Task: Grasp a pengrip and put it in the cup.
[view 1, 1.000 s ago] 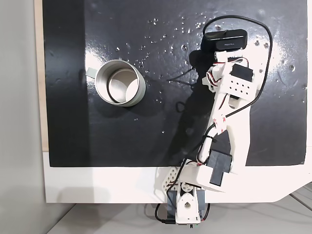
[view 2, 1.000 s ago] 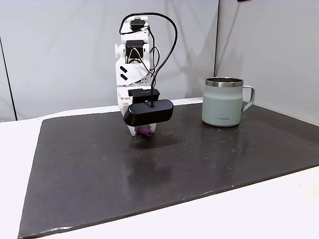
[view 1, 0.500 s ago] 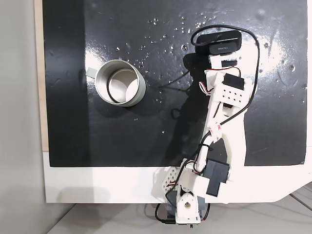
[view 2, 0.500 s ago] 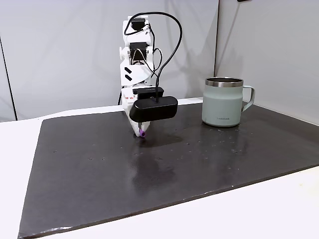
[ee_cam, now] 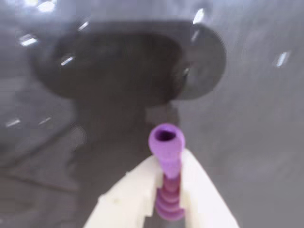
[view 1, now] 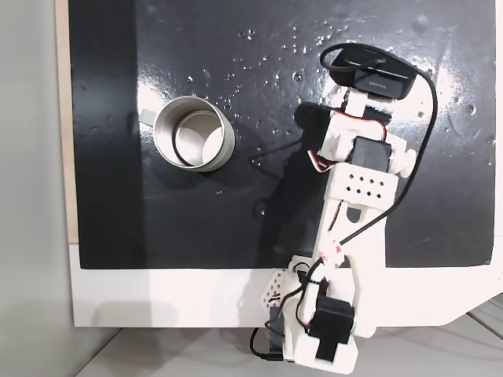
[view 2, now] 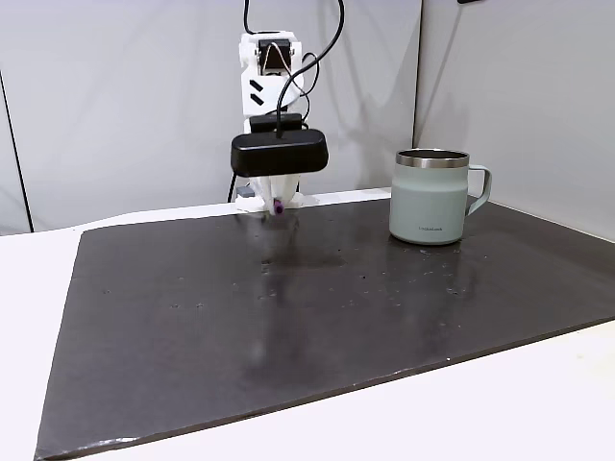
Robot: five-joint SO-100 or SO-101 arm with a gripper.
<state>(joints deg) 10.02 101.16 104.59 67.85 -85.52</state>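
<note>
The purple pengrip (ee_cam: 166, 142) stands on end between my white fingers (ee_cam: 128, 194), and my gripper (ee_cam: 168, 160) is shut on it. In a fixed view from the side, the gripper (view 2: 276, 203) holds the pengrip (view 2: 277, 207) well above the dark mat, under the black webcam (view 2: 279, 154). The cup (view 2: 430, 197), pale grey-green with a metal rim and a handle, stands upright to the right. In a fixed view from above, the cup (view 1: 194, 133) is open and empty at the left, and the webcam (view 1: 371, 72) covers the gripper at the upper right.
A black mat (view 1: 236, 220) covers most of the white table (view 1: 157, 298). The arm's base (view 1: 314, 345) sits at the table's near edge in the view from above. A dark shadow blob lies on the mat (ee_cam: 133, 66) below the gripper.
The gripper has risen from the mat with the pengrip in it. Seen from above, the arm has straightened and the wrist has turned.
</note>
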